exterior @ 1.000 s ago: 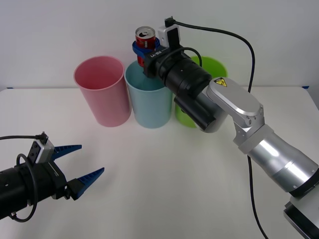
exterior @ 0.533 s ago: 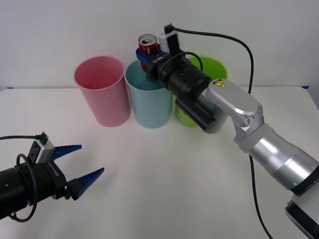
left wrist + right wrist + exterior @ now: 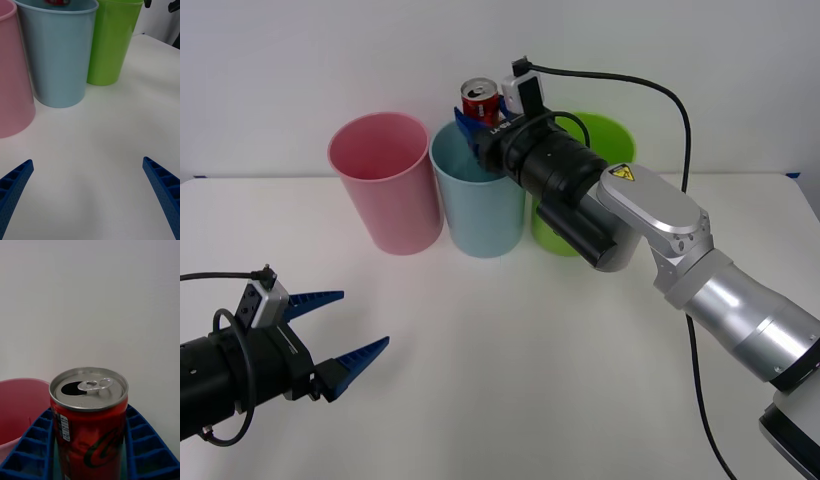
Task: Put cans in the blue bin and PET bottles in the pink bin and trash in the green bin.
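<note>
Nearest the robot, the left gripper (image 3: 345, 327) hung low over the near left of the white table (image 3: 510, 350), its blue fingers spread wide and holding nothing; that arm looked parked.

Farther back, three bins stood in a row against the far edge: the pink bin (image 3: 380, 180) on the left, the blue bin (image 3: 477, 205) touching it in the middle, and the green bin (image 3: 590, 140) on the right, partly behind the right arm.

Farthest of all, the right gripper (image 3: 480, 118) was opening around the red can (image 3: 479, 100), one ribbed finger on each side of it. The can was upright, with its tab opening visible in the right wrist view (image 3: 88, 416), and it was above the far rim of the blue bin.

To do the drop well, the can probably needed to be centred over the blue mouth, clear of the pink rim just beside it. Having lowered it a little before letting go would likely keep it from bouncing off the rim.
</note>
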Controlling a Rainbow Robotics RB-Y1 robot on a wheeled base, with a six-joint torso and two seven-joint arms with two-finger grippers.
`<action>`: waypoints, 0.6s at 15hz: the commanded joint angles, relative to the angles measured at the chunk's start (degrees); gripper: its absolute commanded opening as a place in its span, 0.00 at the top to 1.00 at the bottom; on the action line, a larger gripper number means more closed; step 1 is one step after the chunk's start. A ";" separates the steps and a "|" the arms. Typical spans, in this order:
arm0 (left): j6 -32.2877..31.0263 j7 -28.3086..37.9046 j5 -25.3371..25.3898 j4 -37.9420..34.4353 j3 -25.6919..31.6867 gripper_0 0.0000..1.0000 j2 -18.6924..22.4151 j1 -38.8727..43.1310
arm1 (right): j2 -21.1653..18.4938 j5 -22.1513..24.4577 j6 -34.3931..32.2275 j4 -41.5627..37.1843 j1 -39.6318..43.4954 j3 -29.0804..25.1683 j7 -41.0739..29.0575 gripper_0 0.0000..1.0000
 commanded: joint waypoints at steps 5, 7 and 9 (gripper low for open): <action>0.00 0.00 0.00 0.00 0.00 0.00 0.00 0.00 | 0.00 -0.01 -0.09 0.02 -0.09 0.00 -0.49 0.00; 0.00 0.00 0.00 0.00 0.00 0.00 0.00 0.00 | 0.00 -0.01 -0.26 0.02 -0.26 0.00 -0.67 0.00; 0.00 0.00 0.00 0.00 0.00 0.00 0.00 0.00 | -0.53 -0.19 -1.05 -0.77 -0.44 -0.53 -1.11 0.00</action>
